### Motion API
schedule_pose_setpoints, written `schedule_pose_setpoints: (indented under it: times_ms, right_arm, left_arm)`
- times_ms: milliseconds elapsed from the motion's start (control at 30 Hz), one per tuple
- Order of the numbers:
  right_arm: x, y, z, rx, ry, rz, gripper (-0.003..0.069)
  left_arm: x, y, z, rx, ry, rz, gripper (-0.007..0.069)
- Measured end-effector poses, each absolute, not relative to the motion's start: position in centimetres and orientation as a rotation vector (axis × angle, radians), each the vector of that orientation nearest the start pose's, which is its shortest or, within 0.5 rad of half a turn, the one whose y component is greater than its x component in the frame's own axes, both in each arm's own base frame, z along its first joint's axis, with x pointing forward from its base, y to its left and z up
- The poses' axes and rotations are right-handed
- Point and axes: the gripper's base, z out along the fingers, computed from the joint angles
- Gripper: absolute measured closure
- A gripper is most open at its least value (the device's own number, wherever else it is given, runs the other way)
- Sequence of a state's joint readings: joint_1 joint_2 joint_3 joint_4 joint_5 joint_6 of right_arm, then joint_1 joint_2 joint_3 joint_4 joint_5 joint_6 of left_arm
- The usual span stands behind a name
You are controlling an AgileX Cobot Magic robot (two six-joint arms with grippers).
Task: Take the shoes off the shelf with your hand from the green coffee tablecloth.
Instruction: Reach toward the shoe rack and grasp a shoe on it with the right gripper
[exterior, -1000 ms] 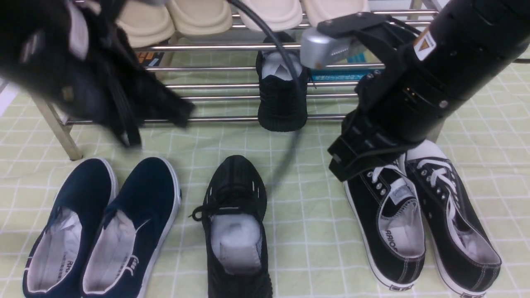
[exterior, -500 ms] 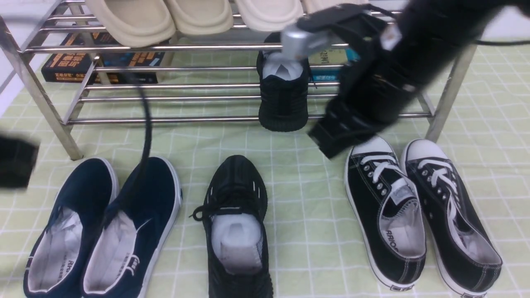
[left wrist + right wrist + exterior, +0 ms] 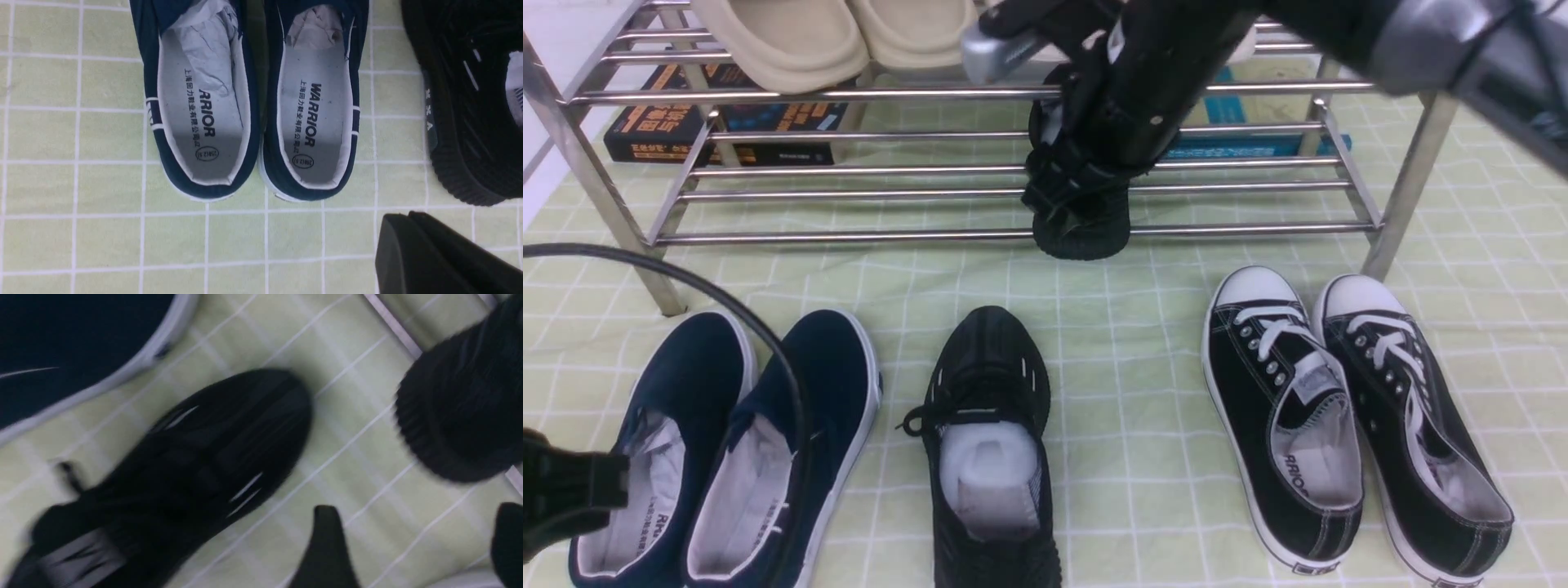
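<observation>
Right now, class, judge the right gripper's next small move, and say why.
Probably ease the right gripper forward to bring the black knit shoe on the rack between its jaws, without closing yet: the jaws stand open with only cloth visible between them, and the shoe's ribbed heel juts past the rack's front bar.

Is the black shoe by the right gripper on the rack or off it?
On: the shoe sits across the rack's lower bars, above the cloth.
</observation>
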State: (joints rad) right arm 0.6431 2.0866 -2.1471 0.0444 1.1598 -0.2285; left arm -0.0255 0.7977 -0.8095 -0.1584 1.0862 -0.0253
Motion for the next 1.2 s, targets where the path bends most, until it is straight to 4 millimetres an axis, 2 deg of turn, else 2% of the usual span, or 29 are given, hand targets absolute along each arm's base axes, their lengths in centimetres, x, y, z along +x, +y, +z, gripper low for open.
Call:
schedule_pose_setpoints:
  times_ms: [33, 200, 500, 800, 900, 967, 1067, 1100, 1167, 1200]
  right_arm:
    - [37.7, 28.3, 32.5, -1.102, 2.333, 0.151, 0.0075]
    - [39.2, 28.6, 31.1, -1.118, 2.269, 0.046, 0.0051]
    - [40.5, 29.2, 29.9, -1.212, 2.136, -0.062, 0.0088]
    - [41.4, 29.8, 27.0, -1.256, 2.156, -0.078, 0.0092]
    - [41.3, 29.9, 26.8, -1.258, 2.165, -0.071, 0.0117]
    - [41.3, 29.9, 26.7, -1.259, 2.174, -0.065, 0.0223]
    - [41.2, 29.8, 26.7, -1.267, 2.189, -0.075, 0.0461]
    - [41.1, 29.8, 26.6, -1.27, 2.197, -0.074, 0.0498]
    - [40.8, 29.5, 27.0, -1.276, 2.223, -0.07, 0.0617]
    - [40.6, 29.4, 27.2, -1.281, 2.238, -0.07, 0.0631]
  left_arm:
    - [12.9, -1.6, 32.3, -0.043, 2.54, -0.231, 0.0606]
    - [13.1, -1.7, 32.5, -0.05, 2.512, -0.244, 0.0606]
    - [13.1, -1.8, 32.5, -0.053, 2.507, -0.256, 0.0606]
    - [13.0, -1.8, 32.4, -0.052, 2.515, -0.256, 0.0606]
    - [13.0, -1.8, 32.4, -0.051, 2.526, -0.257, 0.0606]
    - [12.9, -1.8, 32.3, -0.049, 2.54, -0.257, 0.0606]
    - [12.8, -1.8, 32.3, -0.049, 2.545, -0.258, 0.0606]
    - [12.8, -1.8, 32.3, -0.049, 2.545, -0.258, 0.0606]
    - [12.8, -1.8, 32.3, -0.048, 2.548, -0.258, 0.0606]
    - [12.8, -1.8, 32.3, -0.048, 2.55, -0.258, 0.0606]
